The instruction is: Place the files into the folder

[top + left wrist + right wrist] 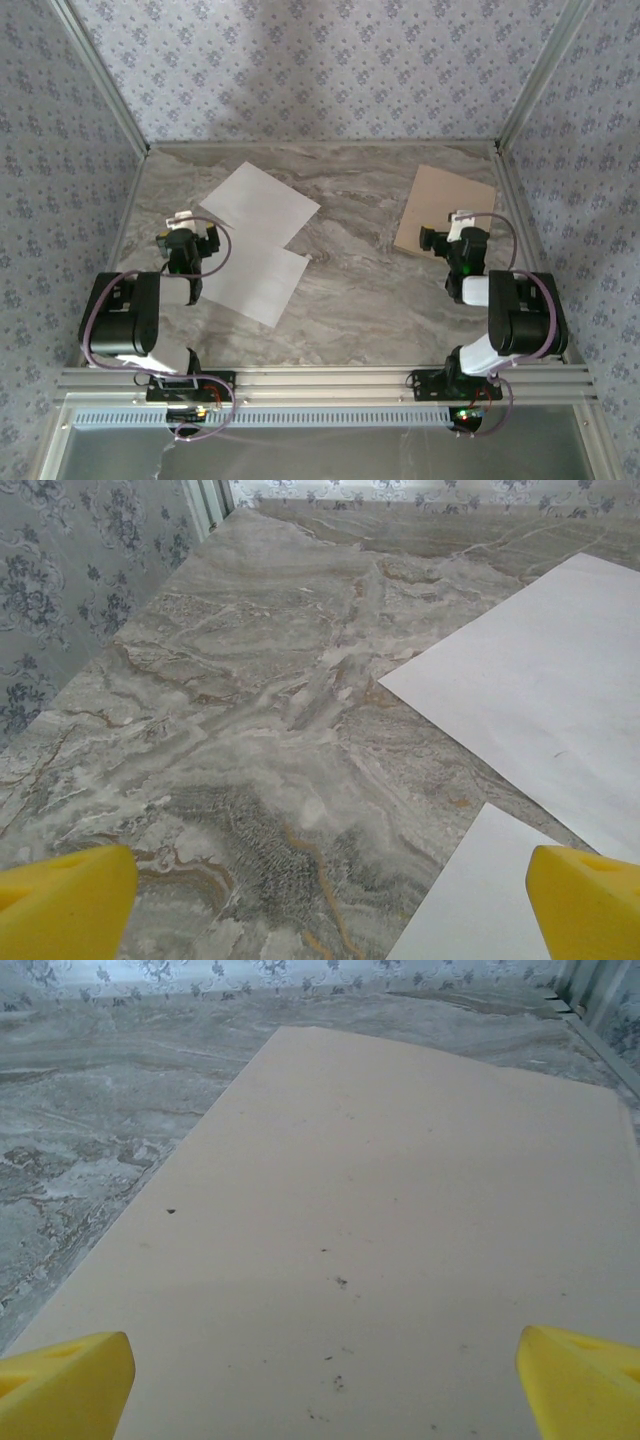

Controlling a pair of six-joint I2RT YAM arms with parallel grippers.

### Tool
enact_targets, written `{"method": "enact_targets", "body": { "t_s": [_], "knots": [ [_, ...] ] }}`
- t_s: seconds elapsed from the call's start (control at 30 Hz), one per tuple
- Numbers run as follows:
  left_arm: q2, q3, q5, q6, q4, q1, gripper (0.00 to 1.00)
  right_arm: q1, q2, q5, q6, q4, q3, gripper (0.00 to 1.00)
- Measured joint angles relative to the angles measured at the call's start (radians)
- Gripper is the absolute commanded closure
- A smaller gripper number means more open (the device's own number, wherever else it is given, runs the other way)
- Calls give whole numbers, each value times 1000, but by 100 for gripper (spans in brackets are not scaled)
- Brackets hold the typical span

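Right now the folder [445, 212] is lying flat on the far right part of the table [360, 290]. It is looking shut to me, because you are seeing just one tan face and no clip. Its long side is running from near to far, leaning a bit to the right at the far end.

Your right gripper [452, 232] is the close one. It is hanging over the folder's near edge with its jaws spread wide, and it is holding nothing. In the right wrist view the folder [400, 1190] is stretching straight away from the right gripper [322, 1385].

The files are waiting on the left side, well apart from the folder. The far sheet [262, 205] and the near sheet [258, 282] are lying close together, each turned at a slant. I cannot tell if they are touching.

Your left gripper [188, 235] is sitting just beside their left edges, also wide open and holding nothing. In the left wrist view both sheets are lying ahead of the right finger, reaching into the gap between the fingers.

Only bare marble is lying between the papers and the folder, so I am guessing the shut cover is the thing standing in your way
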Motion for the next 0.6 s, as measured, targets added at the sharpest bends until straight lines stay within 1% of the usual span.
{"method": "enact_targets", "body": {
  "t_s": [0.1, 0.2, 0.3, 0.37, 0.47, 0.6],
  "knots": [
    [-100, 13, -52, 2, -99, -35, 0, -30, -108, -12, 23, -82, 2, 0],
    [-223, 49, -92, -9, -200, -70, 0, -59, -224, -25, 68, -212, 37, 0],
    [-338, 99, -100, -26, -291, -112, 0, -80, -296, -45, 144, -367, 129, 0],
    [-401, 140, -107, -36, -354, -160, 0, -97, -317, -69, 216, -481, 212, 0],
    [-430, 239, -118, -63, -468, -251, 0, -140, -316, -124, 325, -632, 325, 0],
    [-389, 424, -114, -116, -634, -365, 0, -226, -281, -232, 454, -754, 402, 0]
  ]
}}
